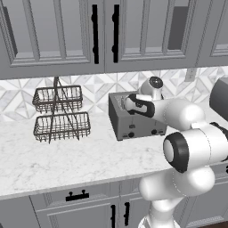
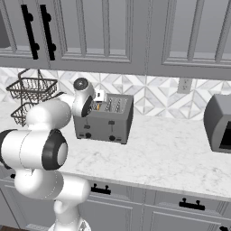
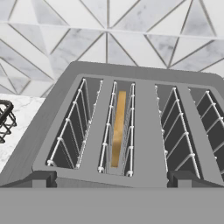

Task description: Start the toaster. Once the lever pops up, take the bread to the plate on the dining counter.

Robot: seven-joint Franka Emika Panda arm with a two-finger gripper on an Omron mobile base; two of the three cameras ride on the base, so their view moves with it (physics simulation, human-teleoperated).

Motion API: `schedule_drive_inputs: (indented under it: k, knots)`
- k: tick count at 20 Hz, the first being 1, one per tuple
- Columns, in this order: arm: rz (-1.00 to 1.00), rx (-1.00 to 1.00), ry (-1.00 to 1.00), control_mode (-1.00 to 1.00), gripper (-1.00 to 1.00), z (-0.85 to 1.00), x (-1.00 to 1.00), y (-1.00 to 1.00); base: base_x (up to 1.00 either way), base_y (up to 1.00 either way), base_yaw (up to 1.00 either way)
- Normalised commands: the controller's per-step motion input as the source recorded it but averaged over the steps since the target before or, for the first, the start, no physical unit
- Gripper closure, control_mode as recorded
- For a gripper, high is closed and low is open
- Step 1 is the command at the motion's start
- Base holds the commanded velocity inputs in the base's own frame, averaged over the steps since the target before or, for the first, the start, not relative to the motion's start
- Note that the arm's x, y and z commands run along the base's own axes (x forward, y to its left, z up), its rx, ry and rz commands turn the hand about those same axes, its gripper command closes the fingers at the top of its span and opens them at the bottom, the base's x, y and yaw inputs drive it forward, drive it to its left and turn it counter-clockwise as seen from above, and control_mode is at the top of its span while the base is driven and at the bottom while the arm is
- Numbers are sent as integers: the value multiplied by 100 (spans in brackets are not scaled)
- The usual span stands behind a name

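Toaster [image 1: 136, 118] first: in the left base view you find it just right of centre, a boxy grey block on the marble counter [image 1: 67, 160], its back toward the patterned tile wall. Starting at the left edge of that view, you see a two-tier wire basket rack [image 1: 60, 113] standing on the counter, well apart from the toaster. Moving right, the white arm reaches in from the lower right, and its hand sits over the toaster's top. At the far right edge a dark grey appliance [image 1: 219, 98] is cut off by the frame.

In the right base view the order holds: rack [image 2: 31, 97] at the upper left, then the arm, then the toaster [image 2: 106, 118] left of centre with small black knobs on its front, then the dark appliance [image 2: 219, 122] at the right edge. A wall outlet [image 2: 184, 85] sits on the tiles between the two.

In the hand view you look straight down into the toaster's slots [image 3: 131, 127]. The bread [image 3: 118, 129] stands on edge (thin golden-brown strip) in the second opening from the left, between white wire guides. The gripper [image 3: 111, 179] has its two dark tips at the bottom of the frame, spread wide apart and holding nothing.
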Motion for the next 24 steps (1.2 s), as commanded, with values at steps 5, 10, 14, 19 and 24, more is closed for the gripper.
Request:
schedule_drive_inputs:
  k: [5,10,14,19,24]
  knots:
    - [0,0,0,-100,-100,0,0,0,0,0,0]
    - [0,0,0,-100,-100,0,0,0,0,0,0]
    - [0,0,0,-100,-100,0,0,0,0,0,0]
    - [0,0,0,-100,-100,0,0,0,0,0,0]
    - [0,0,0,-100,-100,0,0,0,0,0,0]
